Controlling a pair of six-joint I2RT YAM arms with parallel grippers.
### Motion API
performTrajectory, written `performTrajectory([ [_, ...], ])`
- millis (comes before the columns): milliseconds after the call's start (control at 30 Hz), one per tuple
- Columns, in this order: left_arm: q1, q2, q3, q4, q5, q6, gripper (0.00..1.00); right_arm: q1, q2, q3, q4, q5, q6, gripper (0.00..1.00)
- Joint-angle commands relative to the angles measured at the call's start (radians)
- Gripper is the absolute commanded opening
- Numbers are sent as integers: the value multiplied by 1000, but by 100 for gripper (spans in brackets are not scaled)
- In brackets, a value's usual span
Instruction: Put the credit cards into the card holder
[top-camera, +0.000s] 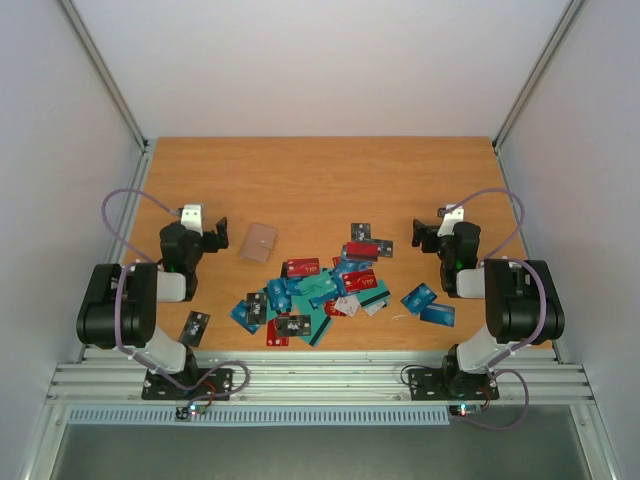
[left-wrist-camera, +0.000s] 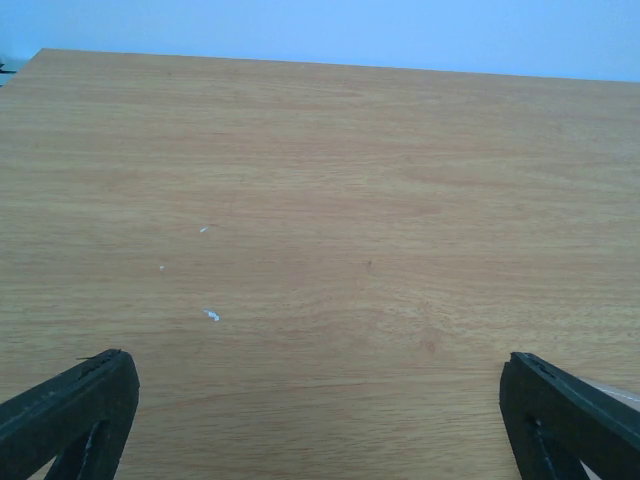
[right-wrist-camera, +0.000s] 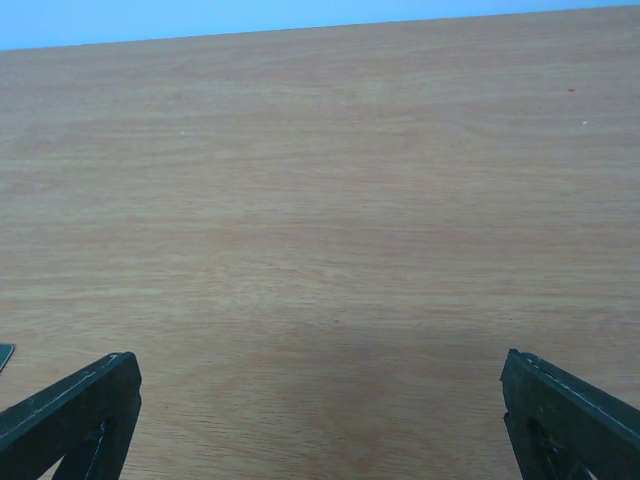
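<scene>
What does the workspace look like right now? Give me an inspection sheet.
Surface: wooden table, no spills seen.
Job's things: credit cards heaped loosely near the front middle, a few strays on either side; card holder lying flat, apart from the heap, on its far left.
Clutter: white specks only.
Grippers: left gripper and right gripper open, empty, over bare wood.
Cables: purple cables loop beside each arm, off the cards.
Surroundings: white walls, metal frame posts.

A wooden table (top-camera: 320, 170) stands between pale walls (top-camera: 60, 150), a metal rail (top-camera: 320, 381) along its near edge
</scene>
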Motion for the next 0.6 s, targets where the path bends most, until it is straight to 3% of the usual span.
performTrajectory([
  [0,-1,-1,18,58,-9,7,99,-4,-7,11,18,18,8,98],
  [400,0,-10,18,54,-9,9,99,-4,-5,23,0,44,16,98],
  [567,-1,-72,49,-47,-18,4,99,7,-65,-30,52,53,3,99],
])
